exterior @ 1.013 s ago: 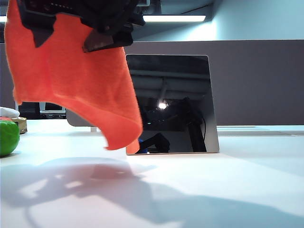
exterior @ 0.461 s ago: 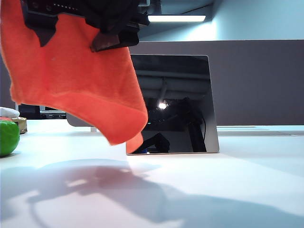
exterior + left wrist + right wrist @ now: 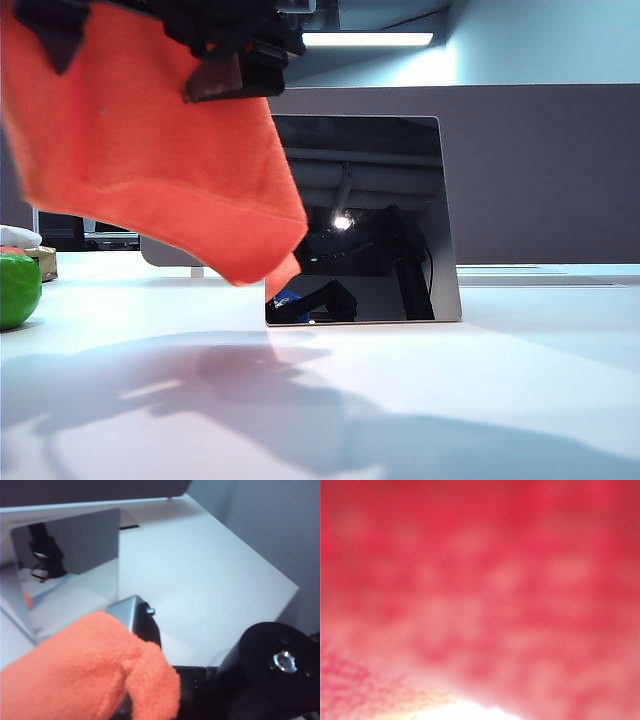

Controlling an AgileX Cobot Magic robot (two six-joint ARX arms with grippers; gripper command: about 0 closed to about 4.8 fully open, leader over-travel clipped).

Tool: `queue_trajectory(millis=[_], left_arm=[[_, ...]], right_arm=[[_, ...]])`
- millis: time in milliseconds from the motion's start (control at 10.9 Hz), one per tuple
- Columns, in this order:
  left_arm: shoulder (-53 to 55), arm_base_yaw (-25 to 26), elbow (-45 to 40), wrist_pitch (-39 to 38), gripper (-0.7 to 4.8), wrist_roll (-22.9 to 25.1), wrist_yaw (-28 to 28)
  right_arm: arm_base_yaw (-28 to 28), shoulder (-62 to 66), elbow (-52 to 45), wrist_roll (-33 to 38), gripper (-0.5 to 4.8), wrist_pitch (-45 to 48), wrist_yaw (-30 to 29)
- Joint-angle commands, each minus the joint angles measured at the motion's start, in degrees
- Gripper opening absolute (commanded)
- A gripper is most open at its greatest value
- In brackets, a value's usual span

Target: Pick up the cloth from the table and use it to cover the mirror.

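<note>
Exterior view: I hold the cloth (image 3: 150,150) aloft at upper left, clear of the table (image 3: 450,400); its low corner hangs in front of the mirror's (image 3: 380,220) near edge without draping over it. Two dark fingers show along the top — which arm each belongs to I cannot tell here. A green object (image 3: 18,290) sits at far left, and a grey partition (image 3: 540,170) stands behind.

Left wrist view: the left gripper (image 3: 131,630) is pressed together, pinching a fold of cloth (image 3: 90,670), with the mirror (image 3: 65,570) upright just beyond it.

Right wrist view: only blurred orange cloth (image 3: 480,580) fills the lens, so I cannot tell here whether the right gripper is spread or pinching.

Progress, as I judge it: pickup done, carry nearly done. Left to do — bring the cloth over the mirror's top edge, lower it, and let go so the glass is hidden.
</note>
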Motion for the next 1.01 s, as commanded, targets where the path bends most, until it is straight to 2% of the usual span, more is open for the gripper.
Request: queue_trajectory(millis=[92, 461, 645, 1013], left_arm=[[-0.3, 0.0, 0.4, -0.1, -0.06, -1.2, 4.1], [-0.8, 0.0, 0.4, 0.0, -0.06, -2.5, 7.6], [-1.1, 0.0, 0.5, -0.1, -0.06, -2.6, 9.1], [-2.6, 0.0, 0.4, -0.1, -0.06, -2.8, 8.7]], right_arm=[[0.7, -0.2, 0.3, 0.7, 4.68, 2.6, 0.3], [0.7, -0.2, 0.3, 2.1, 4.68, 2.4, 3.0], [0.7, -0.2, 0.3, 2.1, 4.68, 2.4, 6.9], [0.5, -0.2, 0.3, 2.1, 4.67, 2.4, 13.8]])
